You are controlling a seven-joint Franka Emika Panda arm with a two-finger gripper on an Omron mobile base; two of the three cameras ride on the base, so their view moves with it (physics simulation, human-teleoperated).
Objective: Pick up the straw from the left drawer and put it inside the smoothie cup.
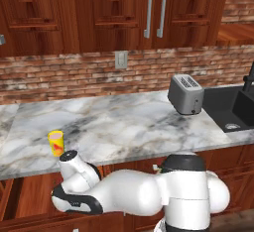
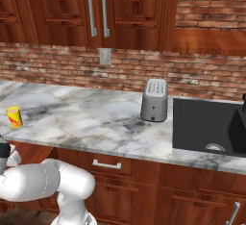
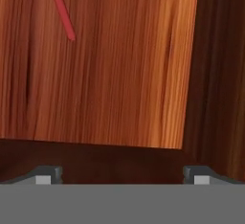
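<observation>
The thin red plastic straw [image 3: 62,11] lies flat at about 11 o'clock on the plain wood floor of the wide reddish-brown drawer [image 3: 119,74], looking light, slippery and easily bent, so the wide-open, empty pincer [image 3: 122,175] should pinch its middle gently.

The wide, shallow reddish-brown wooden drawer [image 3: 110,74] has a plain floor of warm, streaky wood grain with a soft satin sheen, and on it lies the very thin red straw [image 3: 62,12], smooth and matt like plastic. The small yellow cylindrical cup with a red mark [image 1: 56,143] looks smooth and plastic, standing on a polished grey-white marble counter [image 1: 129,122] with dark veining. Behind it run a rough, matt red brick wall [image 1: 74,72] and glossy dark wooden cabinets [image 1: 99,13] with brushed silver metal bar handles [image 1: 149,10], while the grey toaster [image 1: 185,94] has a dull metallic finish beside a matt black sink [image 1: 225,107].
</observation>
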